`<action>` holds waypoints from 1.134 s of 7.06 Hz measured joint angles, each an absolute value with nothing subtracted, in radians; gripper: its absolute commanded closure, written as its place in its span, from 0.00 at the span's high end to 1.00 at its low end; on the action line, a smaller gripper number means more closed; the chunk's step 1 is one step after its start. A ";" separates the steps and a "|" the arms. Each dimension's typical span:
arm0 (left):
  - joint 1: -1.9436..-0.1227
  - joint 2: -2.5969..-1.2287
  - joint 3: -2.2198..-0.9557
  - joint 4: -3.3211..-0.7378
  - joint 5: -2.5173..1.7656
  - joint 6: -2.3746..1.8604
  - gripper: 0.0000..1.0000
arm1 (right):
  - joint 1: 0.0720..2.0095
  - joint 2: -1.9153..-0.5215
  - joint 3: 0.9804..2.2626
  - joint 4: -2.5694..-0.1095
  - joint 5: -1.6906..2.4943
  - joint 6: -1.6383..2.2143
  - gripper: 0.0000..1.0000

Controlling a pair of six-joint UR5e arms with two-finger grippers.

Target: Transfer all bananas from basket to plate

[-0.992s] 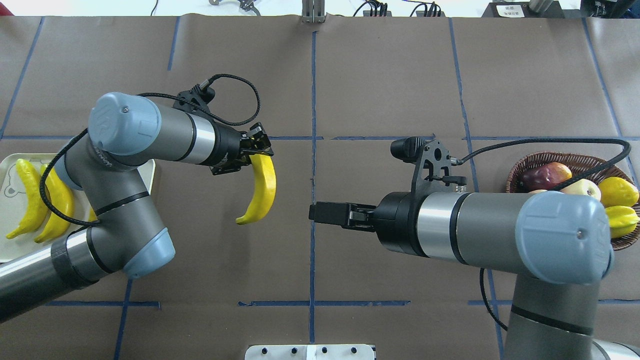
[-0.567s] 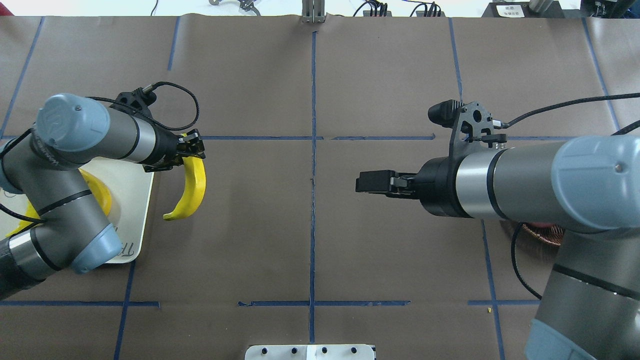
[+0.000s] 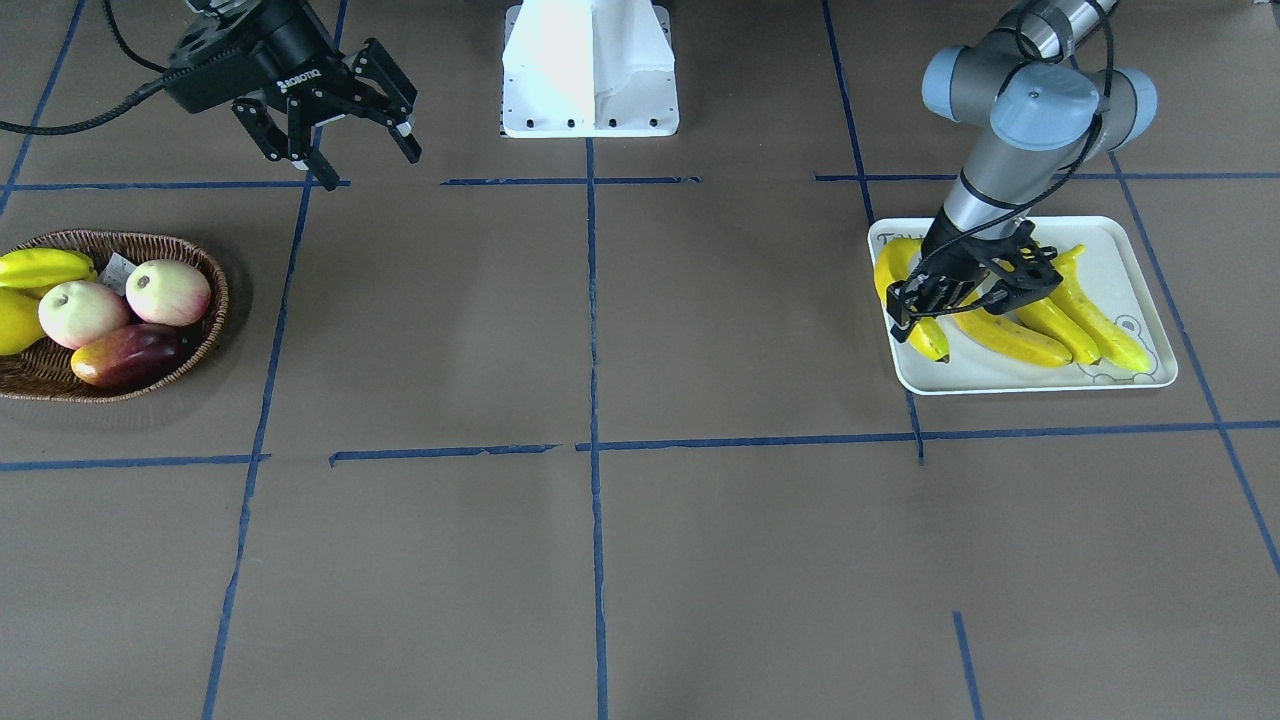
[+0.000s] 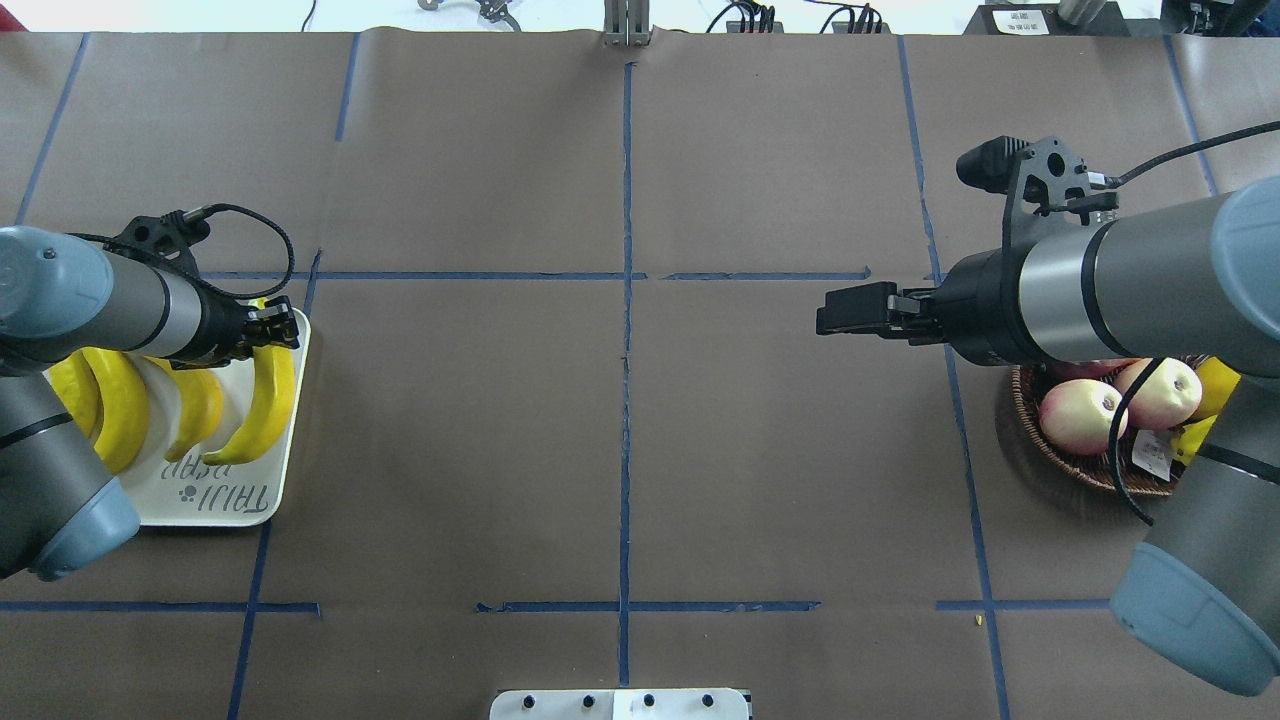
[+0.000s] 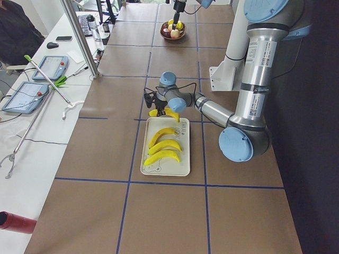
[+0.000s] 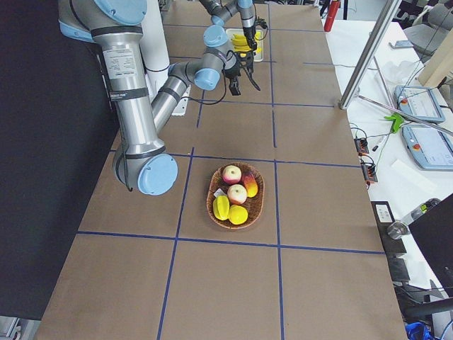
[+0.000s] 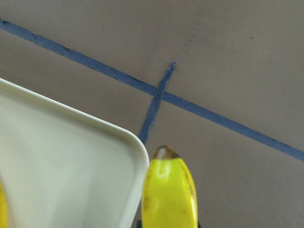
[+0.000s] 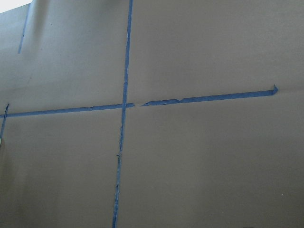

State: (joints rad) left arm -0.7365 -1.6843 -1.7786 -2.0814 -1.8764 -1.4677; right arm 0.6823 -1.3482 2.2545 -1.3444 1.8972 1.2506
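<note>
My left gripper [image 4: 276, 330] is shut on the stem end of a yellow banana [image 4: 266, 400]. That banana [image 3: 902, 278] hangs along the plate's inner edge, and its dark tip [image 7: 165, 153] shows just past the plate's rounded corner [image 7: 135, 142]. Three more bananas [image 3: 1050, 325] lie side by side on the white plate [image 4: 225, 500]. My right gripper [image 3: 345, 120] is open and empty, up in the air near the brown wicker basket [image 3: 212, 300]. The basket holds two pink-cream apples [image 3: 165, 290], a dark red fruit [image 3: 130, 355] and two other yellow fruits [image 3: 40, 267].
The robot's white base [image 3: 590, 70] stands at the middle of the near edge. Brown paper with blue tape lines [image 4: 625, 350] covers the table between plate and basket. My right arm [image 4: 1150, 280] hangs over part of the basket [image 4: 1040, 455] in the overhead view.
My left arm has swung left, carrying the banana from near the table's middle to the plate's inner edge. My right arm has drawn back to the right, uncovering the apples in the basket.
</note>
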 measured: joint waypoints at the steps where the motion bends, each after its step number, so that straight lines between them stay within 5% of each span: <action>1: -0.739 -1.658 -1.779 -2.082 -1.862 -1.451 0.90 | 0.694 -1.356 2.252 -1.345 1.900 1.240 1.00; 2: -0.739 -1.642 -1.779 -2.082 -1.854 -1.422 1.00 | 0.700 -1.360 2.250 -1.345 1.900 1.233 1.00; 8: -0.791 -1.632 -1.850 -2.109 -1.857 -1.362 1.00 | 0.935 -1.413 2.152 -1.373 2.085 1.014 1.00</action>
State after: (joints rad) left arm -0.7914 -1.6325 -1.8499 -2.1094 -1.8566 -1.3618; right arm 0.9350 -1.4127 2.1519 -1.3732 2.0847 1.0143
